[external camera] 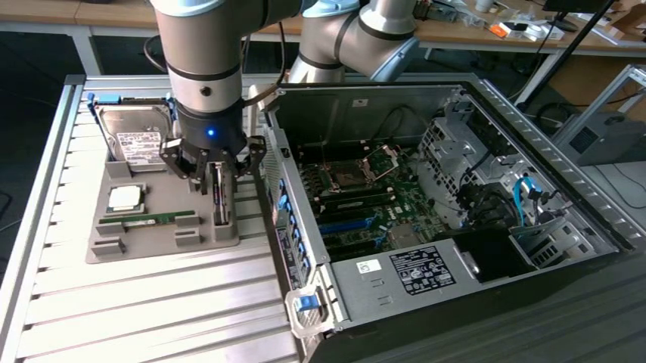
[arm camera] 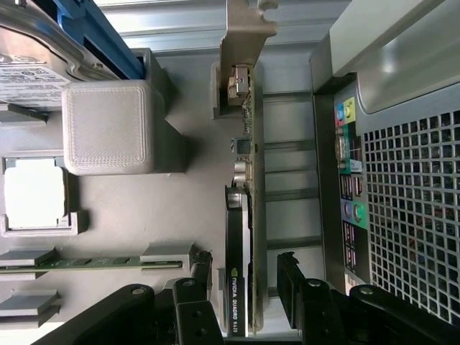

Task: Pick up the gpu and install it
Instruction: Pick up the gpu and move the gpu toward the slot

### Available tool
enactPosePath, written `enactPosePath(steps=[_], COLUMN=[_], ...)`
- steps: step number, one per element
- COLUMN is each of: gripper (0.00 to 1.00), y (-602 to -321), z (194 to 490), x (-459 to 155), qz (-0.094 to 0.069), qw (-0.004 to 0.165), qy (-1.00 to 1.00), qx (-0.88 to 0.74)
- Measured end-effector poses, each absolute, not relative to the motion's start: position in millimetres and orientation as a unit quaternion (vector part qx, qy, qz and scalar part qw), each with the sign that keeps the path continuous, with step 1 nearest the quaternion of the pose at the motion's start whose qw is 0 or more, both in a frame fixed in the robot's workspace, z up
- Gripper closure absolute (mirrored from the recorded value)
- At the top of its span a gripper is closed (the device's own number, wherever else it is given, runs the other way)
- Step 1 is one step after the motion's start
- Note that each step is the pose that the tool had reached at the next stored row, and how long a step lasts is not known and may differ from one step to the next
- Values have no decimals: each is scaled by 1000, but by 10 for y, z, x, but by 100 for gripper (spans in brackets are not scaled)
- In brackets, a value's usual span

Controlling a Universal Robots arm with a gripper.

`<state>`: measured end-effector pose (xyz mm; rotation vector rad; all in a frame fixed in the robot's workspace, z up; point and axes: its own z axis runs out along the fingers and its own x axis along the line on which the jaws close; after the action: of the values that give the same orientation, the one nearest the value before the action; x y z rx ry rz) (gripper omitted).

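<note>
early in the task: the gpu point(external camera: 221, 198) stands on edge in its slot at the 3 o'clock side of the grey tray point(external camera: 151, 246), not yet lifted; the gripper point(arm camera: 243, 279) hangs right over it, jaws wide, one finger on each side of the card with a gap either way; nothing is held; grasp, lift and seating in the open case point(external camera: 454, 276), at 3 o'clock of the tray, are all left to do
</note>
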<state>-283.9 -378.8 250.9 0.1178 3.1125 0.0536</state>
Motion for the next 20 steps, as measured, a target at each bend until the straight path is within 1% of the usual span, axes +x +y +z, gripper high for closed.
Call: enactPosePath(steps=[13, 20], gripper=[50, 50], y=[-3643, -3522], z=[2472, 2451], x=[-2846, -2847], qz=[17, 17], qw=[13, 13], qy=[999, 999], qx=[38, 38])
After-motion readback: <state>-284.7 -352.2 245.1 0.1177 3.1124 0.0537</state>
